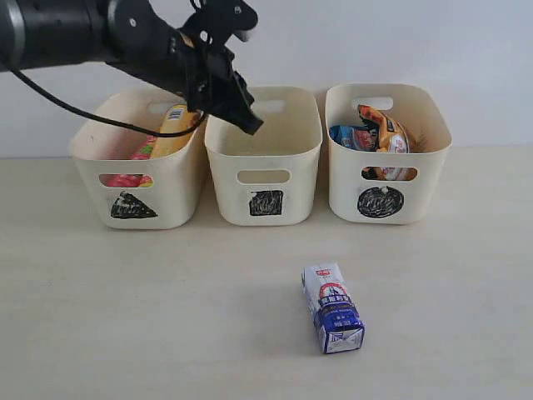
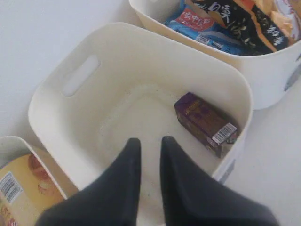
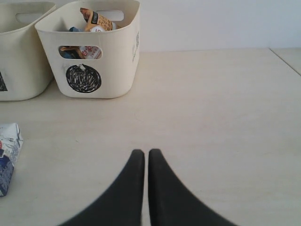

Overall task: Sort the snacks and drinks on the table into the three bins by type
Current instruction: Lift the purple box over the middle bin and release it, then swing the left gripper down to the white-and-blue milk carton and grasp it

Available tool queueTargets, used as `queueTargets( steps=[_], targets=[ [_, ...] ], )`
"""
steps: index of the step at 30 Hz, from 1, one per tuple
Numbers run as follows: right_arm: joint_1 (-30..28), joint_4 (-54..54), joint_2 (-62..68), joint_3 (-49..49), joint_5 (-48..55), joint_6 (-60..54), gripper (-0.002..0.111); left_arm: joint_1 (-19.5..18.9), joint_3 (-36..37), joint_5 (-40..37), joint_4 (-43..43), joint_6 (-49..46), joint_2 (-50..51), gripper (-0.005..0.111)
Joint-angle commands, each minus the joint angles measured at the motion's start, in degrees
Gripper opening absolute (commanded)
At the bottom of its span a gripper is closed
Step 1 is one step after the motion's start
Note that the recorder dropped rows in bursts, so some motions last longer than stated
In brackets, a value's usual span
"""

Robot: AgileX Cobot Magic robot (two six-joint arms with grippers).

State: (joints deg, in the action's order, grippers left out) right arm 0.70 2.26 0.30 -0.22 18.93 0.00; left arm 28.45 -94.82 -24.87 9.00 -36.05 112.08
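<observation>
risk: white and blue carton (image 1: 332,307) lay flat at lower centre of table (image 1: 125,317), could slip or dent if pinched | left gripper (image 1: 248,123) jaws slightly apart, empty, hung over square bin (image 1: 225,167) with purple carton (image 2: 205,123) inside; its rim could snag it | right gripper (image 3: 142,153) jaws together, empty | triangle bin (image 1: 92,171) and circle bin (image 1: 346,167) stood in upper row, well apart from the carton

Left arm (image 1: 83,33) comes in from the left side, up high, and stretches out toward the far edge of the worktop (image 1: 125,317). The wrist is tipped so the left gripper (image 1: 247,119) aims down and to the right. Its fingers (image 2: 127,174) are a little apart, nothing in them. The right gripper (image 3: 146,153) sits well above the worktop, fingers (image 3: 157,179) basically pressed together, empty too.
</observation>
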Motion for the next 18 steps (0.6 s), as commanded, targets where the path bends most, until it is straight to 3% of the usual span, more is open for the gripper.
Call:
queueTargets(
  steps=[1, 9, 13, 18],
  targets=[
    [-0.19, 0.2, -0.3, 0.22, -0.49, 0.0, 0.0, 0.02, -0.08, -9.1, 0.18, 2.93, -4.2, 0.004],
    [-0.19, 0.2, -0.3, 0.22, -0.49, 0.0, 0.0, 3.24, -0.08, -24.25, -0.03, 8.89, -6.72, 0.004],
    [-0.19, 0.2, -0.3, 0.22, -0.49, 0.0, 0.0, 7.54, -0.08, -27.89, -1.26, 11.65, -6.97, 0.004],
    [-0.19, 0.2, -0.3, 0.22, -0.49, 0.0, 0.0, 14.15, 0.31, -27.9, -10.47, 21.83, -7.23, 0.004]
  ],
)
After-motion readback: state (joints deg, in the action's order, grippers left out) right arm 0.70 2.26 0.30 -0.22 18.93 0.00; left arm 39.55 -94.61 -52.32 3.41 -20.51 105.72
